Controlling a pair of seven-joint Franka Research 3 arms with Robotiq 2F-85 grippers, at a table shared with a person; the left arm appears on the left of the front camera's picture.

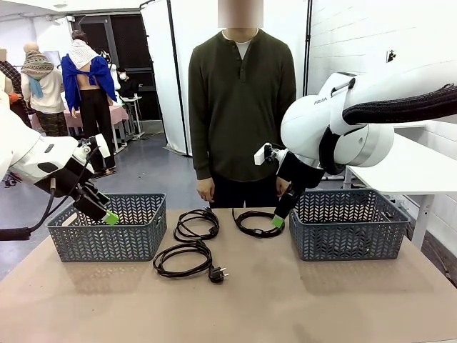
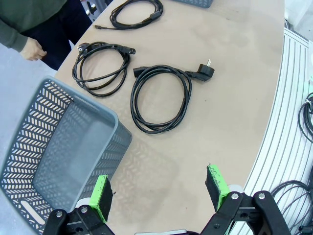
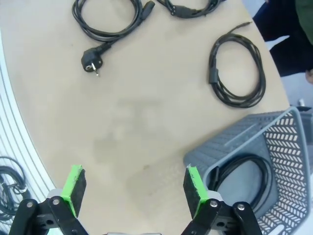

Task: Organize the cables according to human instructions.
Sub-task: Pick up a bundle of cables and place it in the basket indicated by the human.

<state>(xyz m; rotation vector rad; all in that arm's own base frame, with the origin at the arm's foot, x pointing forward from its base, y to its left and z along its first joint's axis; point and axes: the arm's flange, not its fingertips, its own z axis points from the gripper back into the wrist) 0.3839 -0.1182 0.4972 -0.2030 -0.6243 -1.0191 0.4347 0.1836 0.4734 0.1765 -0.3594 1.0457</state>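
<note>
- The tan desk (image 1: 300,300) carries two grey lattice baskets; the human (image 1: 241,107) in an olive henley stands at its far edge.
- The right basket (image 3: 227,143) holds one coiled black cable (image 3: 244,158); the left basket (image 1: 107,239) shows its grey floor.
- Three round black bundles lie on the desk between the baskets: the far-left cable (image 1: 207,216), the far-right cable (image 1: 255,233), and the near cable (image 1: 202,249) with its plug sticking out.
- The left gripper (image 2: 159,186) and right gripper (image 3: 133,181) each have their fingers wide apart, holding nothing.
</note>
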